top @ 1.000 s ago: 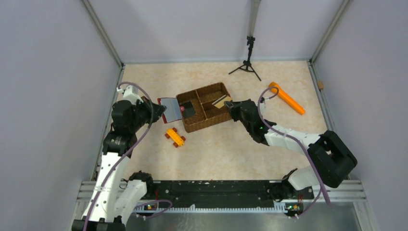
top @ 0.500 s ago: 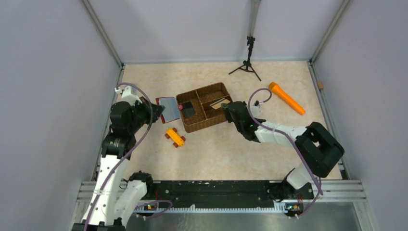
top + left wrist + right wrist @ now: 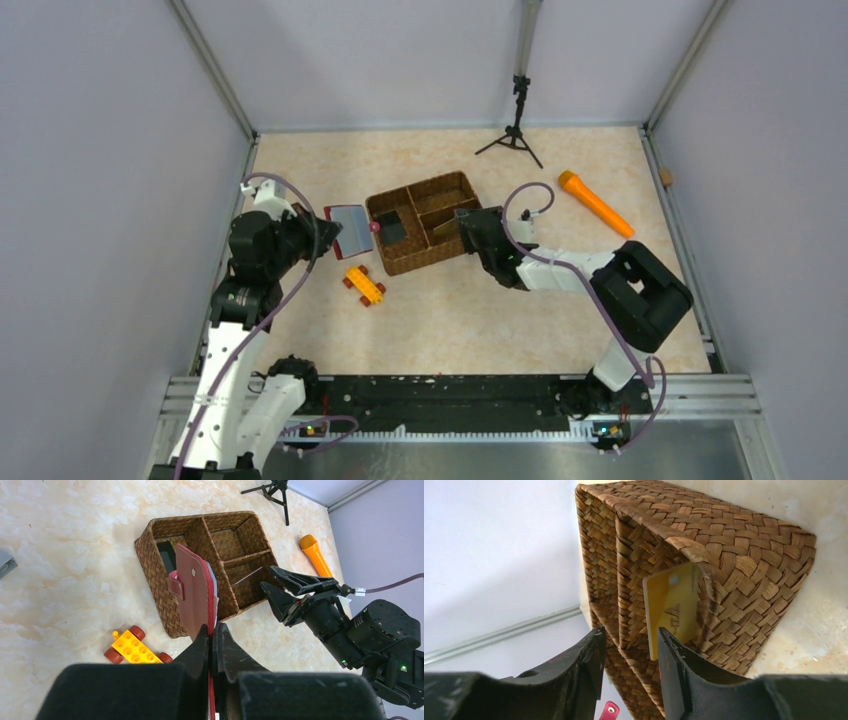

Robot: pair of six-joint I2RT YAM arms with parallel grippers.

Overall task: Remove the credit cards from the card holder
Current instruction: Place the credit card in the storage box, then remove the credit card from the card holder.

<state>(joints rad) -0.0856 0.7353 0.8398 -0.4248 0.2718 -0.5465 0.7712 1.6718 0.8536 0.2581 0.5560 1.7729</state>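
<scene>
You have a brown wicker divided basket [image 3: 420, 258] near the middle of the marbled bench [image 3: 480, 320]. Just in front of the basket's left corner sits an orange-yellow toy block car [image 3: 364, 285] with red wheels. Well to the basket's right lies an orange stick-shaped object [image 3: 596, 203], and behind the basket stands a small black tripod [image 3: 517, 128]
</scene>
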